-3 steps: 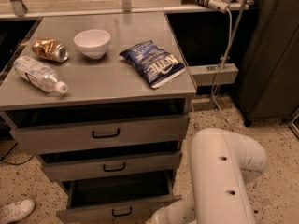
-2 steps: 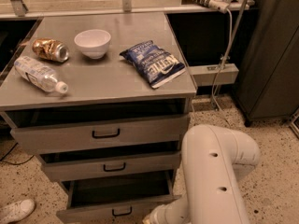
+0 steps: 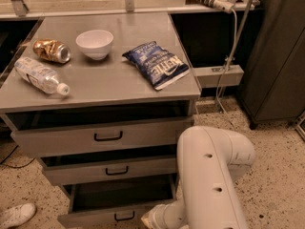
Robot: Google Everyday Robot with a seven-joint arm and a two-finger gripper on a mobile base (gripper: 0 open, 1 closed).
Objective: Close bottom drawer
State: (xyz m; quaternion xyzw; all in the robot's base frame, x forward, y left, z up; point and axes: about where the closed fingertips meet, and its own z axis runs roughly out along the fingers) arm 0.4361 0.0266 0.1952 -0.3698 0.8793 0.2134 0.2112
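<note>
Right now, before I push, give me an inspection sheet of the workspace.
Surface: grey cabinet top.
Job's things: bottom drawer pulled out farthest; middle drawer and top drawer also ajar.
Clutter: white bowl, crushed can, bottle on its side, blue chip bag, all on top.
Tool: partly in view; white arm reaches down by the bottom drawer's front.
Cables: cord hangs from power strip, right of cabinet.
Surroundings: speckled floor, white shoe lower left.

1. One cam, here we go: sits high, tilted steeply down, facing the cabinet (image 3: 109, 82) front-on, slightly from its right.
2. Close in. Robot's own arm (image 3: 209, 175) fills the lower-right foreground, nearest the lens.
3. Bottom drawer (image 3: 95, 219) is clipped by the lower frame edge; gripper is partly out of frame below the wrist.
</note>
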